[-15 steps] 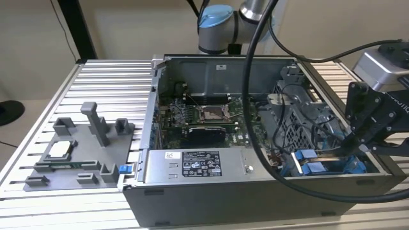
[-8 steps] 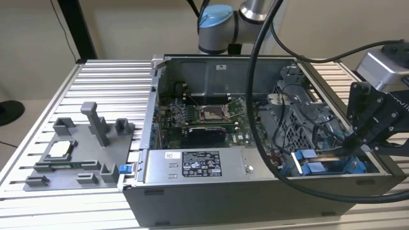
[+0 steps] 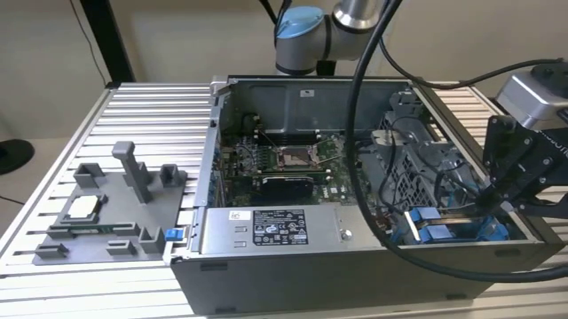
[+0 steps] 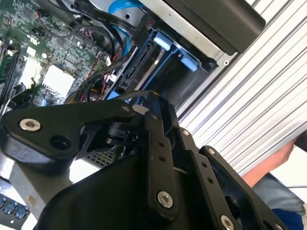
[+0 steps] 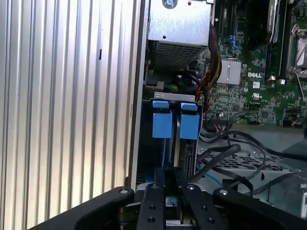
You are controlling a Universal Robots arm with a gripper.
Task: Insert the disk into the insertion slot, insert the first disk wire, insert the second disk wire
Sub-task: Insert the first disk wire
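gripper (image 5: 171,178): hovering just above insertion slot (image 5: 173,98)
grip: cannot tell if holding anything
disk (image 5: 162,125): sitting inside insertion slot

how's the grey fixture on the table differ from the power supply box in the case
The fixture lies outside the case on the ribbed table; the power supply box sits inside it. The fixture has upright posts; the box is a plain block with a sticker. Both are grey.
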